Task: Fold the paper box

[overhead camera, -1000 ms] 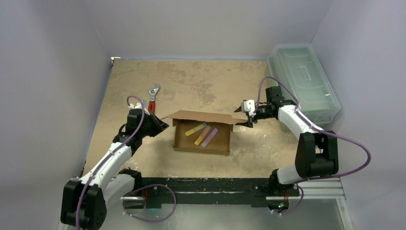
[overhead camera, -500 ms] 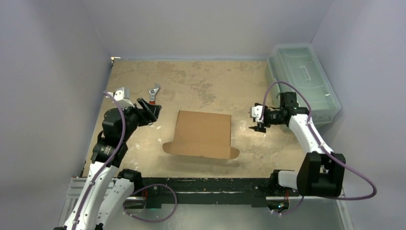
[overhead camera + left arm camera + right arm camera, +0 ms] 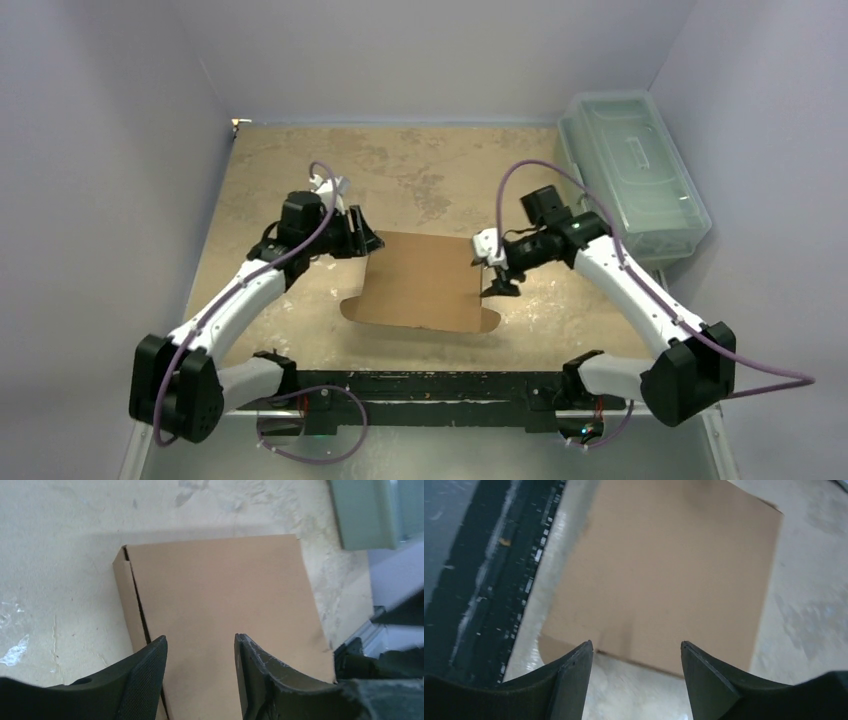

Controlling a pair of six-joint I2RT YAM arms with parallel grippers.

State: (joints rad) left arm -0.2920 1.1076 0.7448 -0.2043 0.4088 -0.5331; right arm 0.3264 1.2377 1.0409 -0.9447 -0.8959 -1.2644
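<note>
Paper box (image 3: 420, 282) lying closed, flat on table (image 3: 420, 170). Left gripper (image 3: 362, 240) hovering at its far-left corner, jaws spread, pinching nothing. Right gripper (image 3: 497, 283) hanging over its right edge, jaws likewise spread.

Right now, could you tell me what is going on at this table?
The robot is folding the paper box. It lies closed, with two tabs poking out at the near edge. The left gripper is over its far left corner and the right gripper over its right edge, fingers open, neither holding it.
</note>
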